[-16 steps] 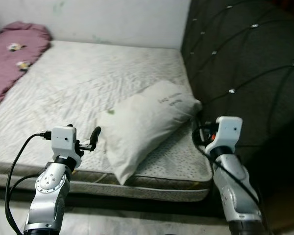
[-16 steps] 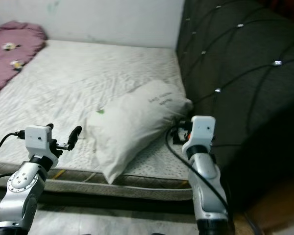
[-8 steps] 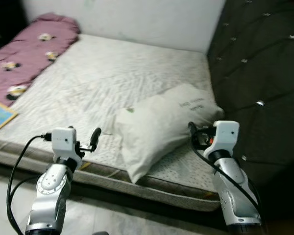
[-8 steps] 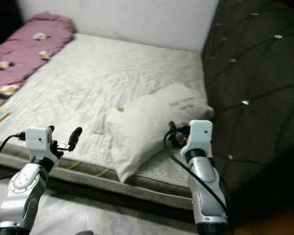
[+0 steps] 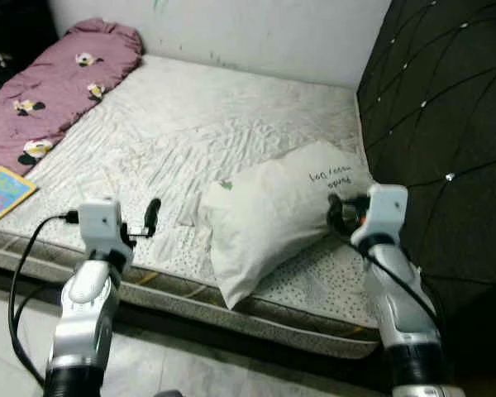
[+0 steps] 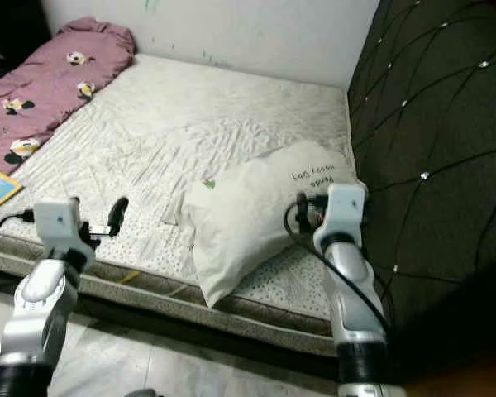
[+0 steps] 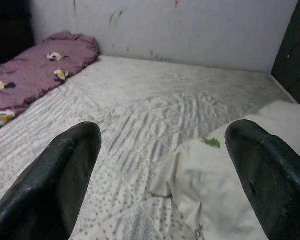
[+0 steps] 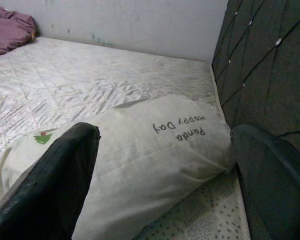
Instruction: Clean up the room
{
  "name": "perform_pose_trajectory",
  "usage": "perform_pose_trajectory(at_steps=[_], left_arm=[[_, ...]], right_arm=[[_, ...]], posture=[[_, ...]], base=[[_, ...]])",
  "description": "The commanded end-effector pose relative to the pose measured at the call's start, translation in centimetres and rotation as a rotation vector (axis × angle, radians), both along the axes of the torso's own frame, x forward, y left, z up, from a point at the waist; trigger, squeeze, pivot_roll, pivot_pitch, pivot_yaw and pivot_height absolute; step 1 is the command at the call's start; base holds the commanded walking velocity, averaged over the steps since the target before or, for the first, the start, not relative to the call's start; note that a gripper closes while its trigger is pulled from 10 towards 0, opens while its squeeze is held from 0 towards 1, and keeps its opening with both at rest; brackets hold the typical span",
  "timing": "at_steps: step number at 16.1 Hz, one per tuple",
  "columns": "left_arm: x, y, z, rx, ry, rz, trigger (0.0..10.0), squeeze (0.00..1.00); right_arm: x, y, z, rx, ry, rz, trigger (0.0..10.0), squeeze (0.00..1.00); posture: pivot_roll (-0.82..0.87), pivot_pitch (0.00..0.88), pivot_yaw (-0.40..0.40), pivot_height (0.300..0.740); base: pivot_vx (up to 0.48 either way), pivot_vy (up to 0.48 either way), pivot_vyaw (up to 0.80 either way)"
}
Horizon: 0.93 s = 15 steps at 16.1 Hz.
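A white pillow (image 5: pixel 269 217) lies aslant on the bed (image 5: pixel 190 132), near the mattress's front edge and close to the dark quilted headboard (image 5: pixel 446 107) on the robot's right. Its upper corner, printed with the words "Panda Happy Day", points toward the headboard; its lower corner reaches the mattress edge. A small green mark sits near the pillow's left end.

The right hand (image 8: pixel 162 165) is held level just in front of the pillow's headboard end, fingers (image 8: pixel 50 190) spread wide apart with nothing between them; whether they touch the pillow cannot be told. The left hand (image 7: pixel 160 175) is held over the front edge of the mattress, beside the pillow's left end and apart from it, its fingers (image 7: pixel 55 180) likewise spread wide and empty.

The mattress cover is pale, quilted and rumpled. Along the bed's far left side lies a maroon blanket (image 5: pixel 58 91) with small cartoon motifs, bunched against the white wall (image 5: pixel 231 33). A flat, colourful book (image 5: pixel 7 192) lies at the bed's left front edge. Pale floor (image 5: pixel 149 364) shows below the mattress edge, between the two silver arms.
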<state>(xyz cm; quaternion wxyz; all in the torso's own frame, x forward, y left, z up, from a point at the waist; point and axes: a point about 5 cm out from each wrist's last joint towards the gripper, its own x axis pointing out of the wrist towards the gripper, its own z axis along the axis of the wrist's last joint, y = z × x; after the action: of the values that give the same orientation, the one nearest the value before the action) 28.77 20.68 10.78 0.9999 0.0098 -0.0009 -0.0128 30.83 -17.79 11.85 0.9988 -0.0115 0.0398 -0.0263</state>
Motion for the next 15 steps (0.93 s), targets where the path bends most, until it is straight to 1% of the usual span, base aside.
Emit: perform_pose_trajectory(at_steps=[1,2,3,4,5,6,7,9,10,11,12,14,15], left_arm=[[0.4,0.4,0.2,0.007,-0.012,0.007,10.0,0.00],[0.9,0.7,0.3,0.009,-0.016,0.011,10.0,0.00],[1.2,0.8,0.5,-0.001,-0.026,0.016,10.0,0.00],[1.7,0.9,1.0,-0.004,-0.032,0.016,10.0,0.00],[2.1,0.7,1.0,-0.003,-0.029,-0.017,10.0,0.00],[2.4,0.3,1.0,0.002,-0.026,-0.051,10.0,0.00],[2.7,0.4,0.9,0.009,-0.022,-0.052,10.0,0.00],[3.0,0.3,0.8,0.007,-0.023,-0.050,10.0,0.00],[3.2,0.0,0.9,0.022,-0.039,-0.046,10.0,0.00],[3.3,0.0,0.9,0.026,-0.042,-0.045,10.0,0.00],[3.3,0.4,0.9,0.020,-0.053,-0.027,10.0,0.00],[3.2,0.8,0.9,0.009,-0.059,-0.005,10.0,0.00],[3.0,0.9,1.0,-0.022,-0.071,0.010,10.0,0.00]], right_arm=[[-0.1,-0.3,0.4,-0.015,0.009,-0.024,10.0,0.00],[0.0,-0.4,1.0,-0.029,-0.006,-0.036,10.0,0.00],[-0.4,-0.7,1.9,-0.001,-0.021,-0.071,10.0,0.00],[-0.8,-0.8,2.9,0.002,-0.056,-0.093,10.0,0.00],[-0.9,-0.7,3.3,0.016,-0.068,-0.098,10.0,0.00],[-1.1,-0.7,3.5,0.048,-0.076,-0.109,10.0,0.00],[-1.1,-0.4,3.9,0.067,-0.089,-0.120,10.0,0.00],[-0.8,0.0,4.1,0.040,-0.092,-0.103,10.0,0.00],[-0.5,-0.1,3.3,0.015,-0.062,-0.086,10.0,0.00],[-0.4,-0.2,2.9,0.010,-0.047,-0.085,10.0,0.00],[-0.4,0.0,1.9,-0.019,-0.021,-0.071,10.0,0.00],[-0.6,0.5,0.8,-0.052,-0.007,-0.042,10.0,0.00],[-1.1,0.9,-0.2,-0.078,-0.015,-0.028,10.0,0.00]], posture=[[-0.01,0.000,-0.075,0.740],[-0.03,0.000,-0.073,0.740],[-0.06,0.000,-0.052,0.740],[-0.07,0.000,-0.026,0.740],[-0.08,0.000,-0.001,0.740],[-0.09,0.000,0.005,0.740],[-0.10,0.000,0.010,0.740],[-0.10,0.000,0.006,0.740],[-0.08,0.000,-0.007,0.740],[-0.08,0.000,-0.012,0.740],[-0.06,0.000,-0.025,0.740],[-0.05,0.000,-0.034,0.740],[-0.04,0.000,-0.044,0.740]], base=[[0.000,0.000,0.00],[0.000,0.000,0.00],[0.000,0.000,0.00],[0.000,0.000,0.00],[0.000,0.000,0.00],[0.000,0.000,0.00],[0.000,0.000,0.00],[0.000,0.000,0.00],[0.000,0.000,0.00],[0.000,0.000,0.00],[0.000,0.000,0.00],[0.000,0.000,0.00],[0.000,0.000,0.00]])
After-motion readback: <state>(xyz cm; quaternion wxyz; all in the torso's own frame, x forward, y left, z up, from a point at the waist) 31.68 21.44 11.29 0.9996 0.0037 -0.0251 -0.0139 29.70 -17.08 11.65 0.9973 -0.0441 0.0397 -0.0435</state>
